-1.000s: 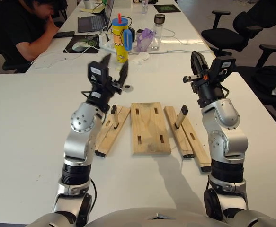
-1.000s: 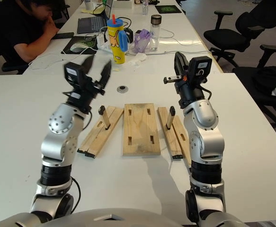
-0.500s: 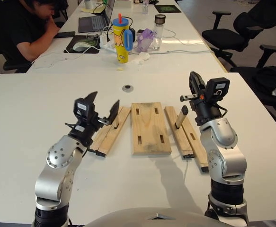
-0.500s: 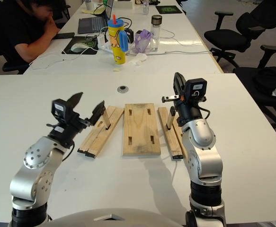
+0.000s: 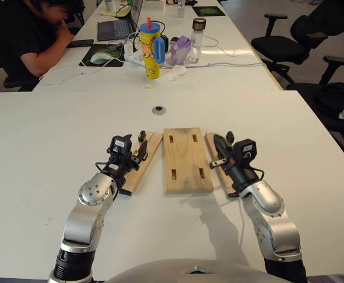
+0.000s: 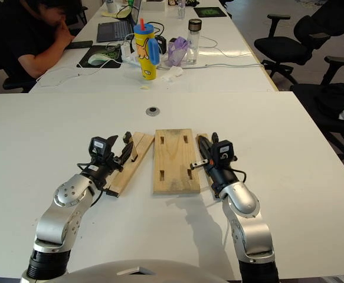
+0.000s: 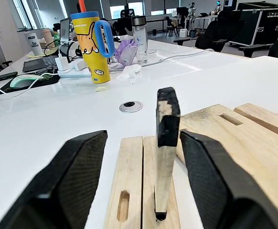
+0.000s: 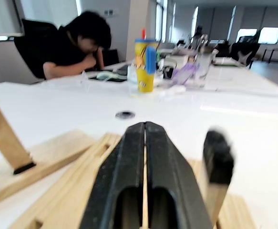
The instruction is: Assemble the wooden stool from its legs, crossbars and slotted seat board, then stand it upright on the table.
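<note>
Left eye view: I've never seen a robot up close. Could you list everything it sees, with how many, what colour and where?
table: one, white, near
seat board: one, pale wood, flat at the table's middle
left planks: two, pale wood, side by side left of the board
right planks: count hidden by the arm, pale wood, right of the board
left peg: one, dark-tipped wood, upright on the left planks
right peg: one, dark-tipped wood, upright on the right planks
grommet: one, grey, beyond the board
tumbler: one, yellow, blue handle, far table
bottle: one, clear, far table
left gripper: black, open around the left peg
right gripper: black, shut, beside the right peg
</note>
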You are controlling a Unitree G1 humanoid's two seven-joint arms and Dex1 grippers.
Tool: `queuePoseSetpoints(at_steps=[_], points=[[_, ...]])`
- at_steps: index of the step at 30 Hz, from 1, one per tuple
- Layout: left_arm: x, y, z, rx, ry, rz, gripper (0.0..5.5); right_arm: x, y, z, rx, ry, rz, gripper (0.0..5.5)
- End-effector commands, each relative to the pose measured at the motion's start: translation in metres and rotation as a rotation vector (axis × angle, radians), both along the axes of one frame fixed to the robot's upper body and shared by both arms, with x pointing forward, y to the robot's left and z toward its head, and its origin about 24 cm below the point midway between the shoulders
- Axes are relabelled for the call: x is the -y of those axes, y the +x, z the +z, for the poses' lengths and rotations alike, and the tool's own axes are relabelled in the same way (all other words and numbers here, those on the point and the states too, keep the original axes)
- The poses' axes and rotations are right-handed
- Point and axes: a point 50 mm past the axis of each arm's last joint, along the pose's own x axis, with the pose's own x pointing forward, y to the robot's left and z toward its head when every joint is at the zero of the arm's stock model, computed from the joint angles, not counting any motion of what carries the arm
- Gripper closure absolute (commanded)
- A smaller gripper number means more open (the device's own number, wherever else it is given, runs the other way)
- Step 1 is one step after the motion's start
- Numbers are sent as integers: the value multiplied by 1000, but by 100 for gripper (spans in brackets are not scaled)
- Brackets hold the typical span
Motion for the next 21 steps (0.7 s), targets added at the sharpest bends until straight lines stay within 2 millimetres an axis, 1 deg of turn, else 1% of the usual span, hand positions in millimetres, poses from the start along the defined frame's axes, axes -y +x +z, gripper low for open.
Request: queuePoseSetpoints(at_steps=[1, 5, 8, 9, 12, 14, 18, 20, 21], points=[[1, 4, -1, 8, 43, -6, 347, -2, -3, -7, -30, -1, 21, 550], [-1, 7, 0, 15, 65, 5, 407, 0, 0, -6, -27, -17, 18, 550], [-3, 11, 1, 21, 62, 11, 458, -3, 3, 1, -12, -23, 50, 550], [-3, 12, 1, 24, 56, 10, 471, -3, 6, 6, -1, -32, 54, 550], [-4, 18, 6, 44, 46, 7, 507, -4, 18, 30, 60, -17, 84, 550], [-3, 20, 9, 52, 17, 2, 507, -2, 25, 43, 89, 1, 88, 550], [-10, 28, 33, 120, -72, 4, 507, 1, 36, 65, 105, 64, 127, 550], [-14, 34, 59, 194, -135, -34, 507, 4, 42, 72, 89, 81, 160, 550], [-17, 38, 73, 228, -171, -64, 507, 7, 44, 75, 81, 100, 198, 530]])
